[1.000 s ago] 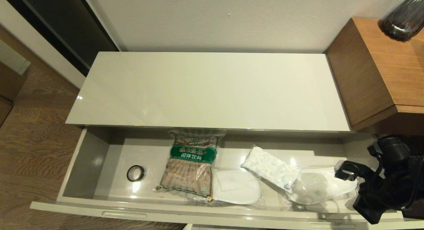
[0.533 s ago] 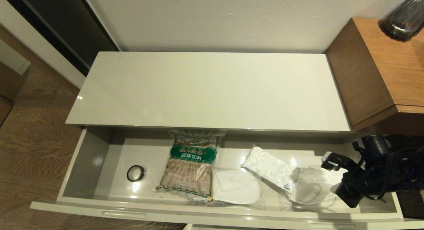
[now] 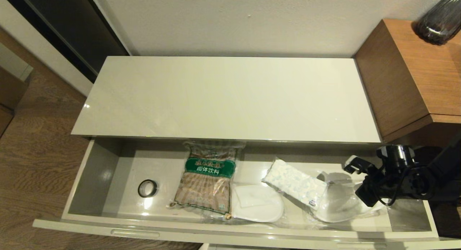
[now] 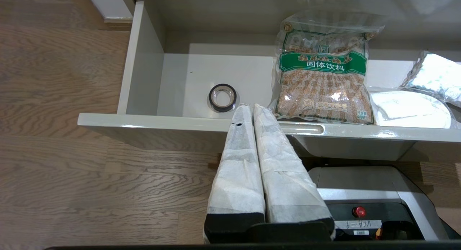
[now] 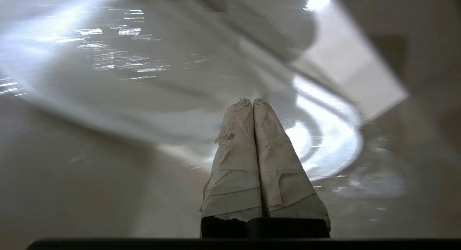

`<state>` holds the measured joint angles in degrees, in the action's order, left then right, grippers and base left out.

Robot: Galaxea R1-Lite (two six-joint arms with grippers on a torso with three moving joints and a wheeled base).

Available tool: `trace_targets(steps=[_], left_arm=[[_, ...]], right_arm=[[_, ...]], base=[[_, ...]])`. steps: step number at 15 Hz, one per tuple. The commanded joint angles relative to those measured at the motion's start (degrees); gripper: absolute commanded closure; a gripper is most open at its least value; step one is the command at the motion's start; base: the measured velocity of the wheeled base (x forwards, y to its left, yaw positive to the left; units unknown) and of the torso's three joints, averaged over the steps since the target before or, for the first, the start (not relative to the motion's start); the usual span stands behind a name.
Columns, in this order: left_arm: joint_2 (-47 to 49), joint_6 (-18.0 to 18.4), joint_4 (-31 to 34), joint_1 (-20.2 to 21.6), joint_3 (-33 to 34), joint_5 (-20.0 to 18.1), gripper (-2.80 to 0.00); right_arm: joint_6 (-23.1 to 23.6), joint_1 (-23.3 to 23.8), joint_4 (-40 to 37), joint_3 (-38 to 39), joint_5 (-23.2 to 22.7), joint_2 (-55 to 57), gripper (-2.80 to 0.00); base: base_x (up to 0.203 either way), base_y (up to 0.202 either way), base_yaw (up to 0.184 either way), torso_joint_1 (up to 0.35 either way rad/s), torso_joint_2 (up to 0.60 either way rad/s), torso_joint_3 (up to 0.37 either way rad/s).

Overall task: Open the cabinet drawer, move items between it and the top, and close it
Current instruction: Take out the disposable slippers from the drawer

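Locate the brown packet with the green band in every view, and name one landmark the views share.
Head view: brown packet lies mid-drawer, right of the black tape roll.
Left wrist view: brown packet again right of the tape roll.
Right wrist view: not in it.
Shared landmark: the tape roll.

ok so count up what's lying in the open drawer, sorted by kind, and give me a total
Tape roll: 1
Brown packet with green band: 1
Tissue pack: 1
Bagged slippers: 2, one beside the packet, one by the right end effector
Total: 5
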<state>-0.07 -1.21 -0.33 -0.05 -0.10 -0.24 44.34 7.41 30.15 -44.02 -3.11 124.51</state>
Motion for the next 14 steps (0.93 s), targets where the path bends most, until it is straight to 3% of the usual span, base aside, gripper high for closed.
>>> trace_targets(steps=[1, 4, 5, 12, 14], left_arm=[[0.07, -0.02, -0.02, -0.04, 0.01, -0.02, 0.00], [0.07, -0.02, -0.02, -0.04, 0.01, -0.02, 0.00], [0.07, -0.02, -0.02, -0.04, 0.01, -0.02, 0.00], [0.07, -0.02, -0.02, -0.04, 0.01, -0.02, 0.00], [0.07, -0.02, -0.02, -0.04, 0.01, -0.02, 0.00]], right_arm=[[0.99, 1.26, 0.99, -0.84, 3.00, 2.65, 0.00], [3.78, 1.88, 1.19, -1.39, 3.54, 2.53, 0.00], [5.12, 2.16, 1.16, -1.49, 3.05, 2.24, -2.80], [6.76, 2.63, 0.47, -2.14, 2.15, 2.33, -2.80], [10.06, 4.96, 1.15, -3.93, 2.29, 5.09, -2.80]], base=[[0.000, 0.000, 0.000, 0.000, 0.00, 0.000], [0.000, 0.000, 0.000, 0.000, 0.00, 0.000], [0.000, 0.000, 0.000, 0.000, 0.00, 0.000], [0.000, 0.000, 0.000, 0.000, 0.00, 0.000], [0.000, 0.000, 0.000, 0.000, 0.00, 0.000]])
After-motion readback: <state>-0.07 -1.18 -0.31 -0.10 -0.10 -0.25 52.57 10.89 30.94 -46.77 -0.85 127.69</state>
